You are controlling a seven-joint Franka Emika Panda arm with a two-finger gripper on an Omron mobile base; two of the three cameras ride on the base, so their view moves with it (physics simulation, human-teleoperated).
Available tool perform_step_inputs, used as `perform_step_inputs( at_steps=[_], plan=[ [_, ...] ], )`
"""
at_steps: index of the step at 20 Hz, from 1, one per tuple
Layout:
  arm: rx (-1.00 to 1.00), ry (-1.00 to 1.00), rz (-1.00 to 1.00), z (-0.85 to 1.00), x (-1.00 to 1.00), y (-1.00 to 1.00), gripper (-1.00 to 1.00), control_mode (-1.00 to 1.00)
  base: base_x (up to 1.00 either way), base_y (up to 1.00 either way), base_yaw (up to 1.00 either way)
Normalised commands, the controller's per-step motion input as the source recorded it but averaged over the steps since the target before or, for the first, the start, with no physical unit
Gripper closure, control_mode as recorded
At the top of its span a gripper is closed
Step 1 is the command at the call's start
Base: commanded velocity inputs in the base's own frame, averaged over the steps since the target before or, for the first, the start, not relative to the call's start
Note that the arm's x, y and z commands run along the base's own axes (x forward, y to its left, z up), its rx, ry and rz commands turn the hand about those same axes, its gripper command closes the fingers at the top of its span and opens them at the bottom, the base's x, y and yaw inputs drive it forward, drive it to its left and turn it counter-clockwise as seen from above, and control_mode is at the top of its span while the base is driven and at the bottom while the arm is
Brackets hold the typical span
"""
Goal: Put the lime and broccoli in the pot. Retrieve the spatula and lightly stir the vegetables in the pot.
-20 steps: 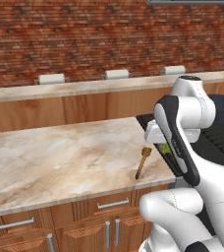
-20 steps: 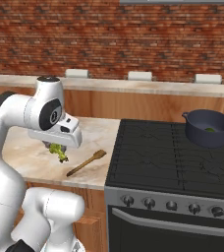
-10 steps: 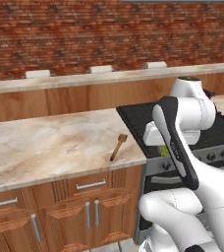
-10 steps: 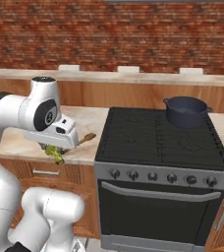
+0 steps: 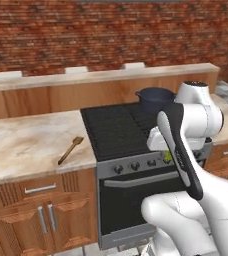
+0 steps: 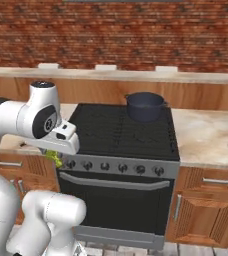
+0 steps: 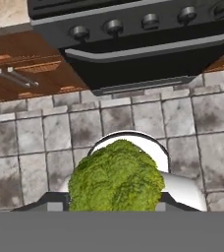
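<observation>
The bumpy green broccoli floret (image 7: 116, 175) is in transit, hanging off the front edge of the black stove (image 5: 117, 131), not yet in the dark navy round pot (image 6: 145, 106) at the stove's back. The light-brown wooden spatula (image 5: 70, 150) lies untouched on the marble tabletop (image 5: 21, 145) beside the stove, so stirring remains. Where the lime is, I cannot tell. The claw (image 7: 115, 207) is partly closed, gripping the broccoli.
</observation>
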Motion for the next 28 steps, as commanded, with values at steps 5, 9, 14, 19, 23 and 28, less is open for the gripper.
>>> perform_step_inputs(
  at_steps=[5, 9, 14, 19, 23, 28],
  plan=[
    [0.0, 0.0, 0.0, 0.0, 0.0, 0.0, 1.0, 1.0, 0.09, -1.0, 0.2],
    [0.0, 0.0, 0.0, 0.0, 0.0, 0.0, 1.0, 1.0, 0.73, -0.95, 0.11],
    [0.0, 0.0, 0.0, 0.0, 0.0, 0.0, 1.0, 1.0, 0.93, -0.25, 0.0],
    [0.0, 0.0, 0.0, 0.0, 0.0, 0.0, 1.0, 1.0, 0.59, 0.0, 0.0],
    [0.0, 0.0, 0.0, 0.0, 0.0, 0.0, 1.0, 1.0, 0.04, 0.0, 0.0],
    [0.0, 0.0, 0.0, 0.0, 0.0, 0.0, 1.0, 1.0, 0.0, 0.0, 0.0]
  ],
)
